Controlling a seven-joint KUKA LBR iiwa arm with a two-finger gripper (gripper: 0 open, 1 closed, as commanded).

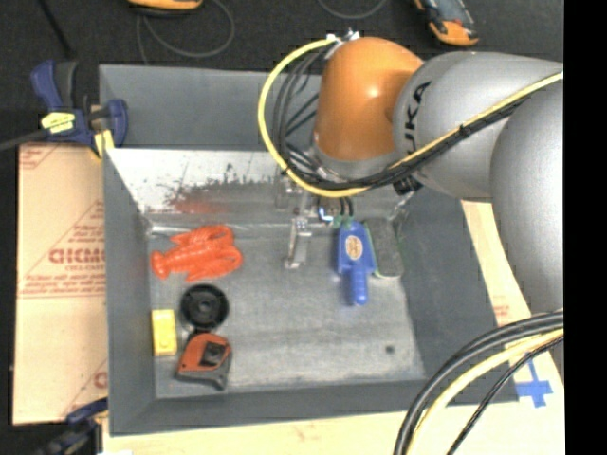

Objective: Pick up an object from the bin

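Note:
My gripper (342, 250) hangs at the back middle of the bin, open, with one finger (298, 246) to the left and the other finger (388, 254) to the right. Between the two, on the bin floor, lies a blue bottle-shaped thing (352, 263) with a round orange and white label, its narrow end toward the front. The right finger stands close beside it, while the left one is a clear gap away. I cannot tell whether either finger touches it.
An orange lobster toy (196, 252) lies to the left. In the front left corner sit a black round disc (205, 304), a small yellow block (164, 332) and an orange and black tape measure (205, 358). The arm with its orange cover hides the bin's back right.

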